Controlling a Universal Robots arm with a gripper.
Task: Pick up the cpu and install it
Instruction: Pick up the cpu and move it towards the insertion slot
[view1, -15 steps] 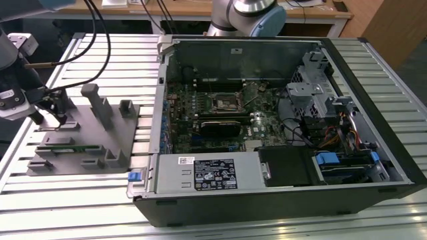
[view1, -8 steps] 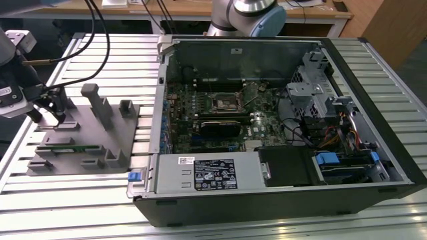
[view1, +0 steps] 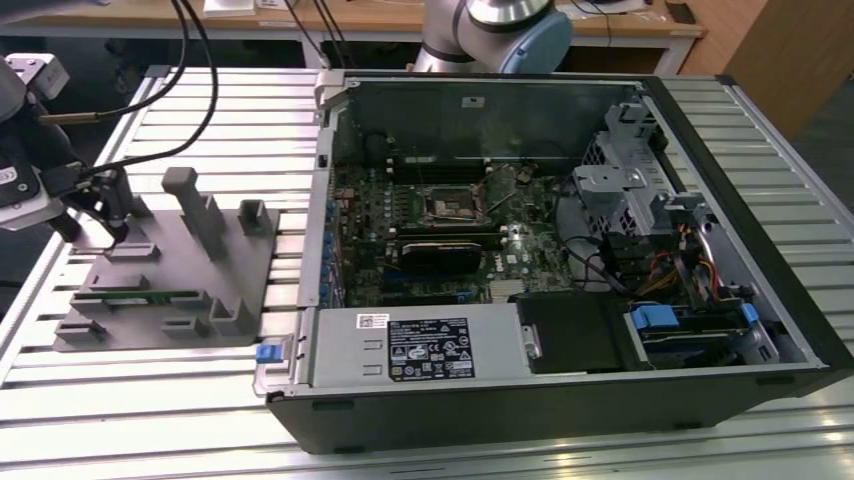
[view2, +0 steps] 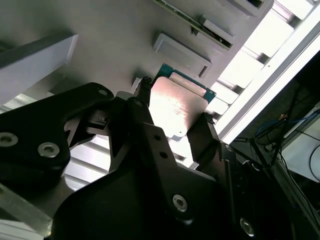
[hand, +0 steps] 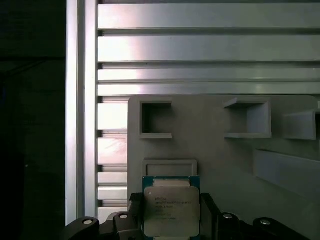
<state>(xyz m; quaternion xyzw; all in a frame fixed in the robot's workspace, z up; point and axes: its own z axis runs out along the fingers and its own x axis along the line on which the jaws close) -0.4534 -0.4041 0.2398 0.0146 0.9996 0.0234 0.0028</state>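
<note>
The black two-fingered end effector (view1: 100, 235) hangs over the far corner of a flat grey plastic holder (view1: 174, 290), at the exterior view's left. The holder lies on the slatted aluminium table (view1: 160, 400). The end effector is closed on the cpu (hand: 171, 212), a small square chip with a shiny silver-grey metal top and a green-edged rim. In both wrist views the dark fingers (view2: 205, 131) press against two opposite sides of the chip, and its metal face is turned towards the cameras. The chip sits just over the grey holder, close to a shallow rectangular pocket (hand: 170, 167) moulded into the holder's surface. Whether the chip rests in a recess or is lifted clear of it cannot be told. The holder also carries several upright grey posts (view1: 200, 210) and a long thin green memory stick (view1: 140, 295) standing on its long edge near its front edge. Just beside the holder, towards the exterior view's right, a black computer case (view1: 747, 200) lies open on the table. Inside it is a green motherboard (view1: 400, 200) with a black square-framed socket (view1: 454, 203) near the middle. The socket is well apart from the end effector and the chip. The silver and blue base of the robot arm (view1: 494, 30) stands behind the case.
</note>
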